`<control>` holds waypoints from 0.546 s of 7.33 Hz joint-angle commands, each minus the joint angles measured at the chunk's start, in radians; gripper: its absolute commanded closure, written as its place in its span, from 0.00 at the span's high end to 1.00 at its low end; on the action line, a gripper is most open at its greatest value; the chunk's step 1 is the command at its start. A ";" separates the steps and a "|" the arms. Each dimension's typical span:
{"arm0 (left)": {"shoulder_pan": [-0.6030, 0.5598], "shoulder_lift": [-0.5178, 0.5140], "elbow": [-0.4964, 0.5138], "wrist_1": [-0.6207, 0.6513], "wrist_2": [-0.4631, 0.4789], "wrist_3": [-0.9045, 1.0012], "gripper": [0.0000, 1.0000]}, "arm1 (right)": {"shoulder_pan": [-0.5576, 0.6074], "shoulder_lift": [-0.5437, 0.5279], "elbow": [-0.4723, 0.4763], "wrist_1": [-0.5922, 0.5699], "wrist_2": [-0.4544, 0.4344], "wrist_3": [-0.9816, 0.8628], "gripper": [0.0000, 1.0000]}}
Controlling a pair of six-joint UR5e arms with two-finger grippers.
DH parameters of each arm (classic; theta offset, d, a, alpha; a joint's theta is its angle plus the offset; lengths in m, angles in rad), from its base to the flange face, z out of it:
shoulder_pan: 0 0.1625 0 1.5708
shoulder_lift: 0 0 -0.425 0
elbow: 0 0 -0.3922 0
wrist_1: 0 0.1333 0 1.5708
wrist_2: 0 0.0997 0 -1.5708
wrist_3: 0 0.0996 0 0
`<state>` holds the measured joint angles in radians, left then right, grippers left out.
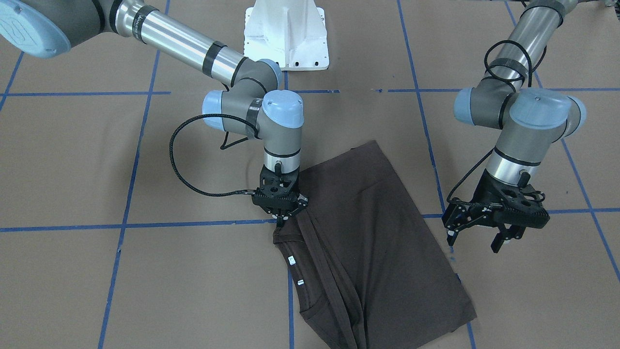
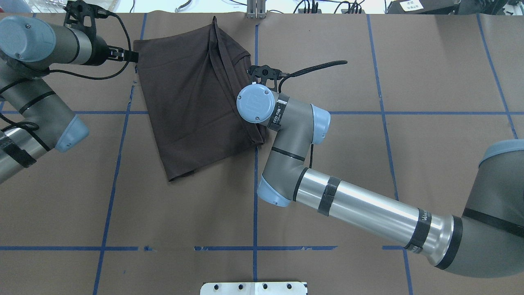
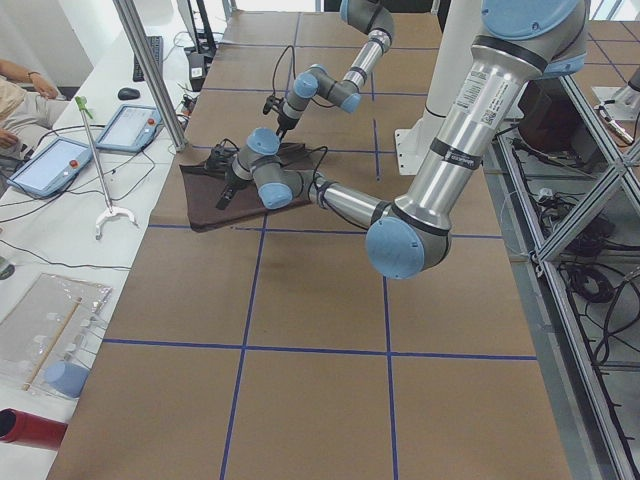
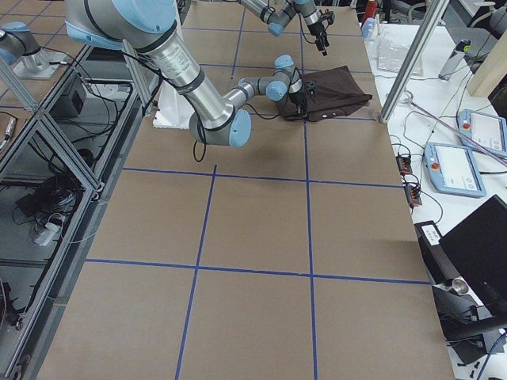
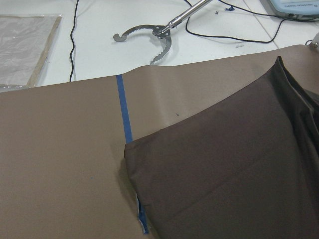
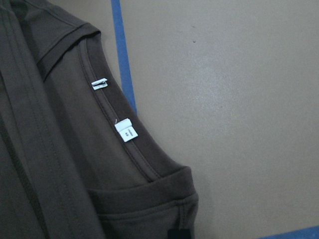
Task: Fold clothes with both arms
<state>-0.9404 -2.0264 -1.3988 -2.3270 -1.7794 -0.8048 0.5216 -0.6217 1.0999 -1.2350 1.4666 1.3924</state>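
Pinching collar of one T-shirt (image 1: 373,232): right gripper (image 1: 280,220) | left gripper (image 1: 475,242): spread | white tags (image 1: 291,260): two

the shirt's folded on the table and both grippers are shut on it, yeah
Not both: the right gripper is shut on the folded T-shirt near its collar, but the left gripper is open beside it, holding nothing. The exterior front-facing view shows this.

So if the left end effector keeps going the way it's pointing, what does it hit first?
Probably the T-shirt at its side edge, or the table cover just beside it; depth is unclear.
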 commanded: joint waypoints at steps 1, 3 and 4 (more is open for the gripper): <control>0.003 0.000 -0.002 0.000 0.000 -0.002 1.00 | 0.000 -0.001 0.011 -0.001 0.003 0.005 0.00; 0.018 -0.002 -0.003 0.000 0.000 -0.030 1.00 | 0.000 -0.137 0.192 -0.009 0.011 0.002 0.00; 0.020 -0.003 -0.003 0.000 0.000 -0.031 1.00 | -0.015 -0.218 0.309 -0.012 0.008 0.003 0.00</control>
<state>-0.9262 -2.0282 -1.4014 -2.3270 -1.7794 -0.8293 0.5173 -0.7425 1.2726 -1.2426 1.4747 1.3952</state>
